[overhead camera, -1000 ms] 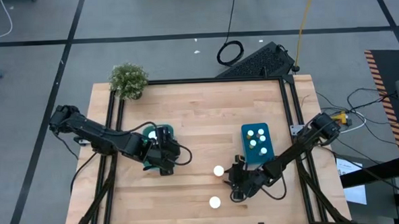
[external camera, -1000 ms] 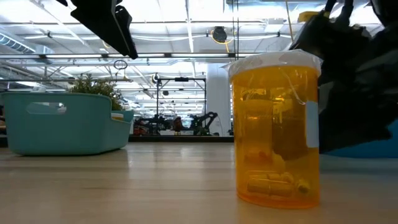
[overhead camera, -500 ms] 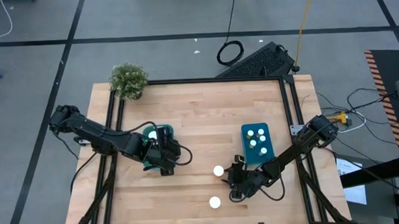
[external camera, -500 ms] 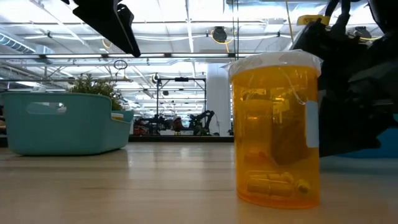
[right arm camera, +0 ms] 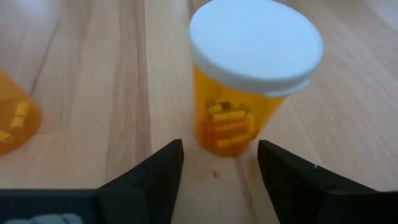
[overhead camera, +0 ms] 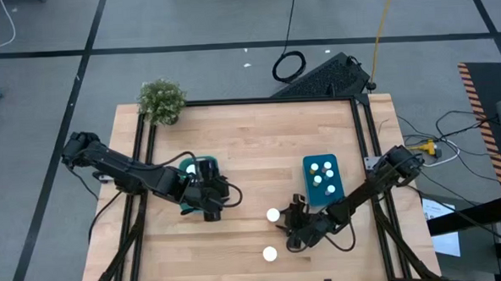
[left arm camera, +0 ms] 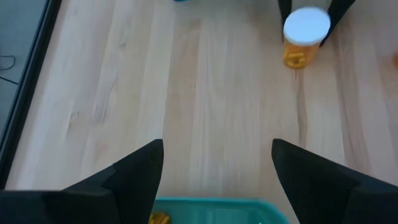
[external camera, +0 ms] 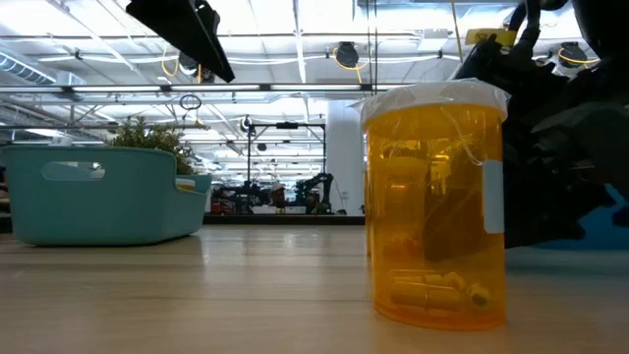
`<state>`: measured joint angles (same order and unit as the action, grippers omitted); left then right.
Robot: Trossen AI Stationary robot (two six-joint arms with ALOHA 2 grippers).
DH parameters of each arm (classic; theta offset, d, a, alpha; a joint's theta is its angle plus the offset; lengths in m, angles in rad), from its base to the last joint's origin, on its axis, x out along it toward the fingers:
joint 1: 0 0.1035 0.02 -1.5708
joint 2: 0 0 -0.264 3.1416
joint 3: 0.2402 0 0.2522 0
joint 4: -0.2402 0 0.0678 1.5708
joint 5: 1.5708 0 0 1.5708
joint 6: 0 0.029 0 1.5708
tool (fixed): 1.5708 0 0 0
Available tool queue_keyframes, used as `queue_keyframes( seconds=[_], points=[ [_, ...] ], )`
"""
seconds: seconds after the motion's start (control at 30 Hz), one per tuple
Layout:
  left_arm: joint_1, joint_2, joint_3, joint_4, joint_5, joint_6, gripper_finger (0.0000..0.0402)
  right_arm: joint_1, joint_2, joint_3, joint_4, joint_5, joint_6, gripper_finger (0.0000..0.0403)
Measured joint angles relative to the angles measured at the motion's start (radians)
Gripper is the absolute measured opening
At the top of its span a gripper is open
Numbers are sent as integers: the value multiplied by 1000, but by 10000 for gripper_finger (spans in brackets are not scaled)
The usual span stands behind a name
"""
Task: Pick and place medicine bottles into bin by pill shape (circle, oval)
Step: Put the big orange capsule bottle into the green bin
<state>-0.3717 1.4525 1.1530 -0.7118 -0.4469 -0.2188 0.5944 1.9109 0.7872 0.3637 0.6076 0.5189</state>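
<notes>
An amber bottle with a white cap stands upright on the wooden table near its middle front. My right gripper is open, level with the table, one finger on either side of the bottle and apart from it. A second amber bottle stands nearer the front edge and fills the low view. My left gripper hangs open and holds nothing at the near rim of the teal bin. The blue bin holds several white-capped bottles.
A potted plant stands at the table's far left corner. A dark speckled panel lies beyond the far edge. Black frame rails run along the table's left and right sides. Bare wood lies between the two bins.
My left gripper has risen a little and drifted toward the table's right, staying open. My right gripper has crept a short way toward the standing bottle. The bottles have kept their places.
</notes>
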Motion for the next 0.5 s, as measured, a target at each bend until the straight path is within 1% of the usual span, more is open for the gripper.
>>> queue_keyframes(
  seconds=[0.13,0.2,0.37,0.43,0.5],
  points=[
    [-8,0,0,22,1,-3,303,-13,1,-1,13,-2,1,241],
    [-17,0,0,33,1,-3,303,-19,1,-1,21,-6,0,250],
    [-44,0,0,81,-1,-28,303,-37,25,-2,81,-12,-30,251],
    [-60,0,0,109,-7,-47,303,-43,56,-2,136,-25,-33,248],
    [-79,0,0,135,-11,-56,303,-44,91,-1,180,-15,-8,245]
  ],
)
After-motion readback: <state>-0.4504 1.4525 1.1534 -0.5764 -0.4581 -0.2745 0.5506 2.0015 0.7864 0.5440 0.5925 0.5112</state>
